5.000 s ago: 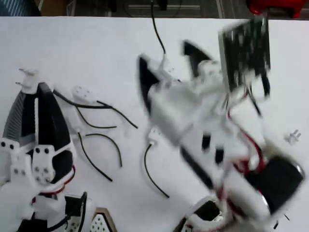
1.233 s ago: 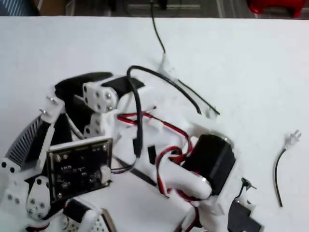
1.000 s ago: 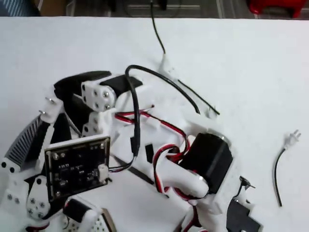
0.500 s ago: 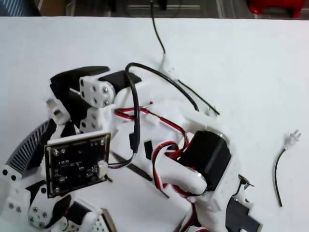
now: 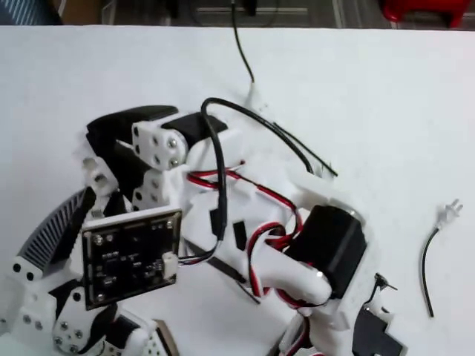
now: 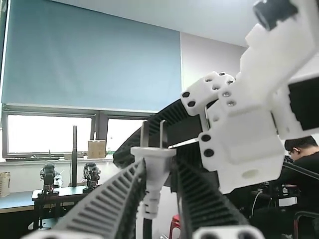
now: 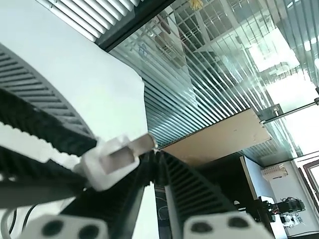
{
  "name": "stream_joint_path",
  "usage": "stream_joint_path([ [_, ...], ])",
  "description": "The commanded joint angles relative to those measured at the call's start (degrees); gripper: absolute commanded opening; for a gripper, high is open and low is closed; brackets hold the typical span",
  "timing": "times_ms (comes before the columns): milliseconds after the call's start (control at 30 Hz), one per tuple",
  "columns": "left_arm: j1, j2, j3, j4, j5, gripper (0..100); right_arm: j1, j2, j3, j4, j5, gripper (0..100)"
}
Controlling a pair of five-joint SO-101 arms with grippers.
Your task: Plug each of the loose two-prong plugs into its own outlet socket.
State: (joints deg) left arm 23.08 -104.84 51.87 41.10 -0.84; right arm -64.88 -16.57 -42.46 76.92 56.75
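We judge the carrying step: left gripper [image 6: 158,162] is clamped on a plug [image 6: 152,155]; the right gripper's [image 7: 157,155] state we cannot tell. Next, probably align the prongs with a socket.

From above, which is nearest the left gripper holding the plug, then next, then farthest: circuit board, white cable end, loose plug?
From the left gripper:
1. circuit board, just beside it, low left.
2. white cable end, top middle.
3. loose plug, far right.
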Motion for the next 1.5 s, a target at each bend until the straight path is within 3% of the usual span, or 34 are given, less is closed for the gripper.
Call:
stream_joint_path([
  [0, -2.5, 0.5, 4.5, 0.4, -0.6, 11, -2.3, -3.9, -0.9, 0.7, 0.1, 1.9],
  [133, -5.7, 0.5, 4.4, 0.3, -0.5, 11, 0.2, -5.4, -0.9, 1.0, 0.3, 1.9],
  [833, -5.9, 0.5, 4.8, -0.8, -0.2, 10, 1.1, -7.0, -0.5, 0.9, 0.1, 1.9],
  [1000, -5.8, 0.5, 4.7, -1.1, -0.1, 2, 1.1, -7.1, -0.5, 1.0, 0.1, 1.9],
  [1100, -5.8, 0.5, 4.9, -3.6, 0.0, 3, 1.4, -7.1, -0.5, 1.0, 0.0, 1.9],
  [1333, -3.8, 0.5, 6.0, -7.6, 6.2, 2, 10.2, -7.1, -0.4, 1.0, 0.0, 1.9],
  [1467, -1.8, 0.5, 10.1, -12.7, 5.8, 2, 14.2, -7.2, -0.8, 1.0, 0.0, 1.9],
])
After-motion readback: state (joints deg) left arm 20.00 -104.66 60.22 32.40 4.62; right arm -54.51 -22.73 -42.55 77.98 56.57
